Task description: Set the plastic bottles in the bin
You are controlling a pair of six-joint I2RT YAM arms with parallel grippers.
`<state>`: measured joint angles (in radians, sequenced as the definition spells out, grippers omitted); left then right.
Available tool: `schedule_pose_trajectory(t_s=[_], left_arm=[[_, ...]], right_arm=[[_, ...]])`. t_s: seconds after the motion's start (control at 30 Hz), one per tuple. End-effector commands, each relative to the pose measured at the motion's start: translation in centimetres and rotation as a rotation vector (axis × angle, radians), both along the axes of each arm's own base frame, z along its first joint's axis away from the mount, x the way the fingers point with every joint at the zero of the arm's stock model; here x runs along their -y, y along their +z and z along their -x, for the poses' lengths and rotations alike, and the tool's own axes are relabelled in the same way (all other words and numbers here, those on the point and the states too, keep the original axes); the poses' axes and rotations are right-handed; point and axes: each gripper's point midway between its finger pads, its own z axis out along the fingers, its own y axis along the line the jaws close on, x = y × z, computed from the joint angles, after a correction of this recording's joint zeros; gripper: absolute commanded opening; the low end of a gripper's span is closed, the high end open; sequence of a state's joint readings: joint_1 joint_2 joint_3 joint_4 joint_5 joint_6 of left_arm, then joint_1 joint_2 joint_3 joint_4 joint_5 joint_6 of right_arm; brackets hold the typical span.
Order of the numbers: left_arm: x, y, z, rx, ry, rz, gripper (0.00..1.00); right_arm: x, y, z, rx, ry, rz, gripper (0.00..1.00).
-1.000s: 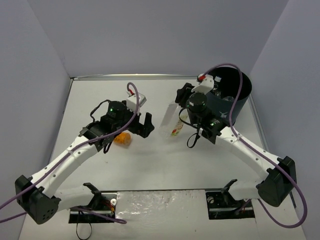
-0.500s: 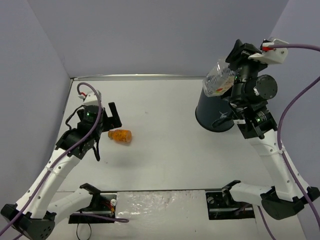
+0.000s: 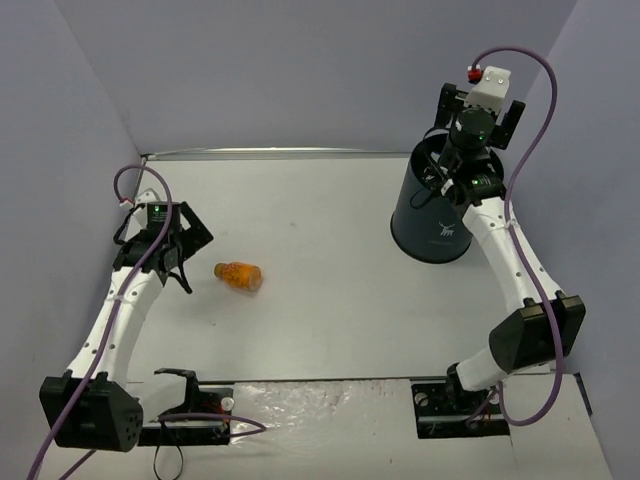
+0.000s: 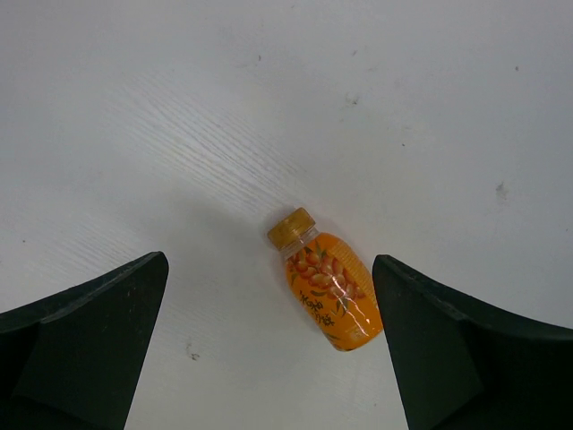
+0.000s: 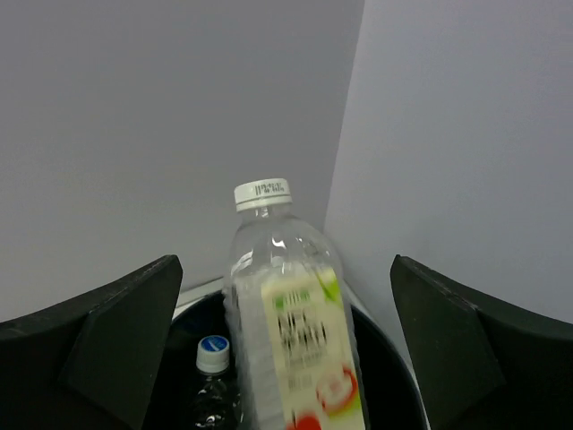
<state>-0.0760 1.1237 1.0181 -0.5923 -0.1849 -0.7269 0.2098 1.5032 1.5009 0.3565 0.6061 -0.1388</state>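
Left gripper (image 4: 270, 262), jaws spread wide and empty, faces the orange-filled bottle (image 4: 331, 291) lying on its side just ahead, cap pointing away, and it's the nearer arm by far.

White table (image 3: 330, 250) between plain grey-violet walls (image 3: 300, 70)

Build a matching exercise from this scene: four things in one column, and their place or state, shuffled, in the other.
Things
1. orange bottle
2. clear white-capped bottle
3. bin
4. left gripper

Places or states
A. dark, standing on the right side of the table
B. open, holding nothing
C. lying on its side on the table
D. cap up, over the bin's mouth

Pairs: 1-C, 2-D, 3-A, 4-B
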Motion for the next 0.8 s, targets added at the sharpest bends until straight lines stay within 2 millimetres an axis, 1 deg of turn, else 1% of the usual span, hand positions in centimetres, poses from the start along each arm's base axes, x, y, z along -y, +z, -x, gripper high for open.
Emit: schedule_pose_trajectory(t_s=[0.0,0.07,0.13,0.17,0.27,0.3,0.33,0.43,0.47,0.57,0.63,0.73,0.77], left_arm=[[1.3,0.4,-1.8,0.032,0.009,0.103,0.97],[1.6,-0.7,-2.1,0.013,0.032,0.140,0.97],[1.9,-2.2,-2.3,-0.011,0.056,0.167,0.97],[2.0,-2.1,-2.5,-0.001,0.064,0.184,0.97],[2.9,-3.9,-3.0,-0.021,0.073,0.241,0.97],[3.0,-4.0,-3.2,-0.015,0.074,0.249,0.97],[3.1,-4.5,-3.4,-0.024,0.077,0.257,0.97],[3.7,-6.2,-4.3,-0.039,0.106,0.305,0.97],[3.8,-6.6,-4.4,-0.050,0.116,0.311,0.97],[4.6,-8.0,-5.2,-0.070,0.138,0.333,0.97],[4.6,-9.0,-5.1,-0.101,0.176,0.333,0.97],[5.1,-10.5,-4.0,-0.143,0.224,0.305,0.97],[4.9,-10.8,-3.9,-0.138,0.257,0.294,0.97]], right_arm=[[-0.2,5.7,2.8,0.204,0.040,-0.088,1.00],[-0.3,5.9,3.5,0.214,0.057,-0.091,1.00],[-0.5,6.3,4.4,0.230,0.084,-0.088,1.00],[-0.5,6.7,4.8,0.240,0.090,-0.089,1.00],[-0.4,6.9,6.2,0.252,0.102,-0.109,1.00],[-0.4,7.2,6.6,0.261,0.108,-0.112,1.00],[-0.4,7.3,7.0,0.268,0.115,-0.118,1.00],[-0.6,8.4,9.4,0.318,0.161,-0.139,1.00],[-0.8,8.4,9.4,0.319,0.174,-0.136,1.00],[-1.4,8.5,10.9,0.362,0.232,-0.147,1.00],[-1.5,8.4,11.2,0.372,0.244,-0.160,1.00],[-0.9,7.9,11.9,0.399,0.213,-0.185,1.00],[-0.6,8.2,12.2,0.427,0.202,-0.192,1.00]])
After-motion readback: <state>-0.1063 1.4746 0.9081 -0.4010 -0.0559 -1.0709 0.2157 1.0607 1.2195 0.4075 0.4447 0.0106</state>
